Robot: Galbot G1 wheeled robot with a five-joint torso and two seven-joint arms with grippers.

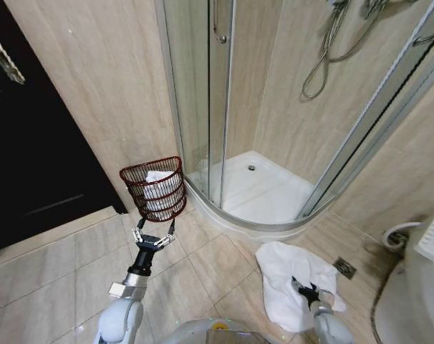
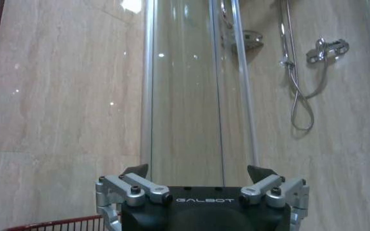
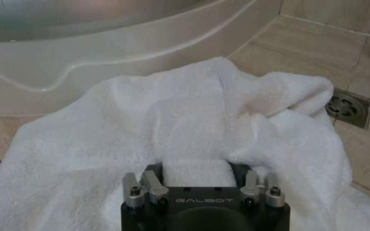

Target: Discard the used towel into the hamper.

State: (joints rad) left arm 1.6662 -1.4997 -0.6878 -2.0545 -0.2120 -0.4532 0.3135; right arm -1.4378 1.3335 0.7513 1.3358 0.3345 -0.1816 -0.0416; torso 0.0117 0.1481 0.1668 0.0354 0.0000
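Closing on white towel (image 1: 292,283) on floor near shower tray, right pincer (image 1: 308,292) has fold between its open fingers, not yet gripped. Left pincer (image 1: 153,236) wide open, empty, just below hamper (image 1: 154,188). Hamper stands by wall, white cloth already inside, well apart from towel.

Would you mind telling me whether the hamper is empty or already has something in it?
Not empty. In the head view, the hamper, by the left gripper, holds white cloth visible through its weave.
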